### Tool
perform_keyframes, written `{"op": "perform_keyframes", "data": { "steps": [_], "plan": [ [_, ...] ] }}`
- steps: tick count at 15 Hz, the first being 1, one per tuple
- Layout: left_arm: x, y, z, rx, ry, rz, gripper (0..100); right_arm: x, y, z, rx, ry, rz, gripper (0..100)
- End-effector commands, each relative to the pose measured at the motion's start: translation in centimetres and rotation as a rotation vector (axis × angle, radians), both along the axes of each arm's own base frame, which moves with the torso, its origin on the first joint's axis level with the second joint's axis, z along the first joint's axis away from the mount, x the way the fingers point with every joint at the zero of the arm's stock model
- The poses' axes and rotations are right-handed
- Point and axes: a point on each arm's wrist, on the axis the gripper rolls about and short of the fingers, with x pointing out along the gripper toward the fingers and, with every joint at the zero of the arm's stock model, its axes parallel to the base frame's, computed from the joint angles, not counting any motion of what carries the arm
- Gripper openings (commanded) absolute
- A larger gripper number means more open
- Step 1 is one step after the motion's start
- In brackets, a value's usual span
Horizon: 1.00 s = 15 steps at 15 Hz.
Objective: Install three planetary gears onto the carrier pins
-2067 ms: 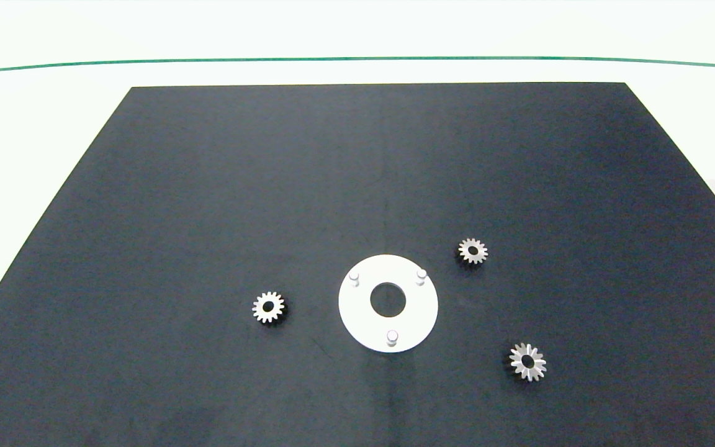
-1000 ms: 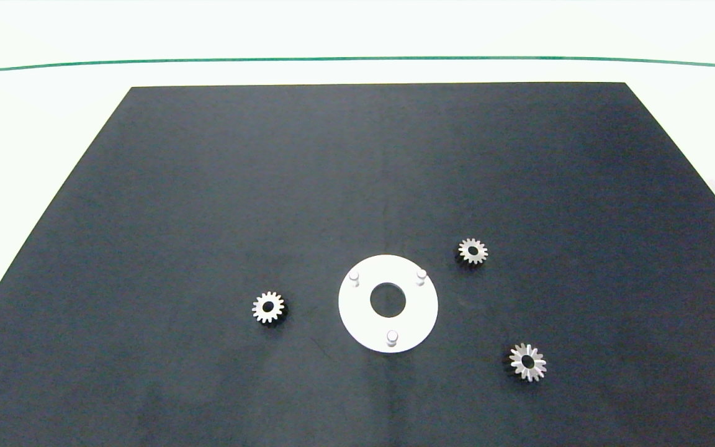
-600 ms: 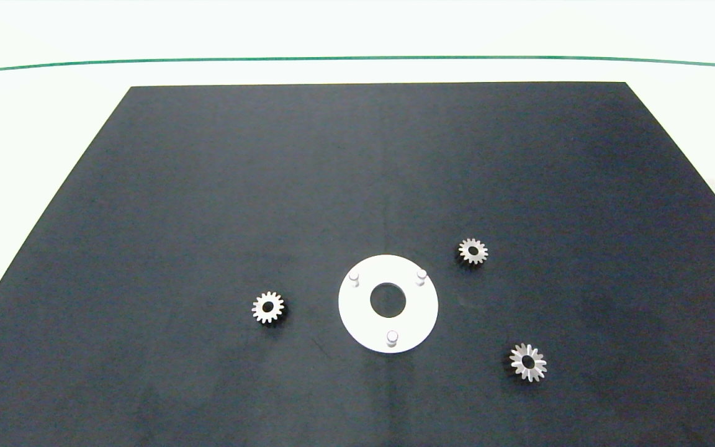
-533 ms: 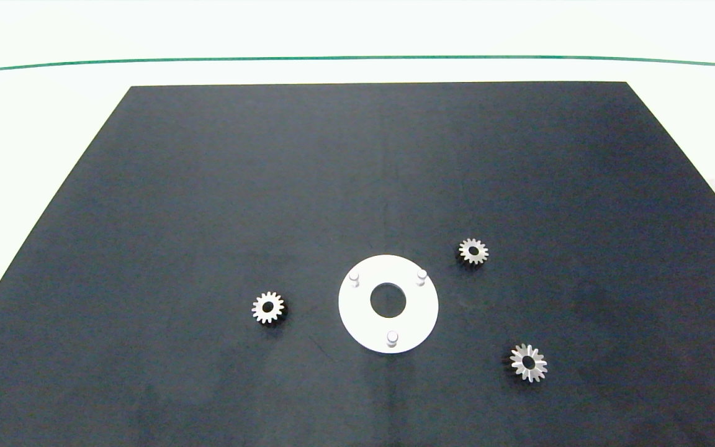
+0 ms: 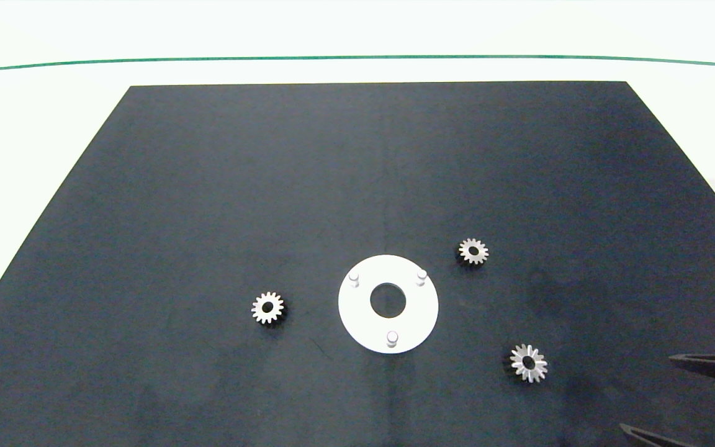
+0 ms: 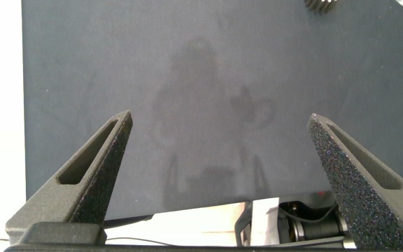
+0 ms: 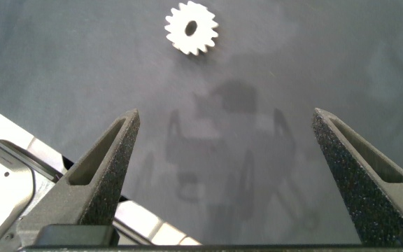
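Lying flat on the black mat (image 5: pixel 357 186) were all 3 planetary gears, none on a pin. Gear 1 (image 5: pixel 268 308) sat left of the white disc (image 5: pixel 357 320), near it but apart. Gear 2 (image 5: pixel 473 251) sat beyond the disc's far-right edge, just beside it w/o touching. Gear 3 (image 5: pixel 528 363) lay to the disc's near right, further off than gear 2. The disc rested near the mat's centre-front w/ its large centre hole open; the 3 carrier pins stood upright in a triangle on it: far-left pin (image 5: pixel 354 278), far-right pin (image 5: pixel 421 275), near pin (image 5: pixel 392 338). All 3 pins were bare.

Right gripper (image 5: pixel 692 397) poked in at the head view's lower right corner, w/ two dark finger tips over the mat, well apart from each other, nothing between them. Its wrist view showed the same: fingers (image 7: pixel 103 175) spread wide, holding nothing, gear 3 (image 7: pixel 191 28) ahead of them on the mat, not touched.

Left gripper (image 6: pixel 219 175) didn't show in the head view. Its wrist cam had the fingers (image 6: pixel 93 175) spread wide & empty over the mat's near-left edge, w/ a bit of gear 1 (image 6: pixel 322 4) at the frame edge, well ahead.

White table (image 5: pixel 35 124) surrounded the mat.
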Motion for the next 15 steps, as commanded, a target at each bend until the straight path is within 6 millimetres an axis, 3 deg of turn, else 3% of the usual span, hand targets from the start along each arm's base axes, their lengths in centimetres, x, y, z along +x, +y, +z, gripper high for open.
{"op": "perform_keyframes", "data": {
  "steps": [1,11,15],
  "plan": [
    [-0.1,0.0,0.1,0.0,-0.006,0.001,100,1.8,2.2,-1.2,-0.076,0.047,0.039,100],
    [-0.2,0.0,0.4,-0.003,-0.016,-0.002,100,6.9,5.9,-3.9,-0.067,0.08,0.026,100],
    [-0.1,0.0,0.4,-0.002,-0.015,-0.002,100,7.1,7.3,-4.2,-0.036,0.074,0.052,98]
  ]
}}
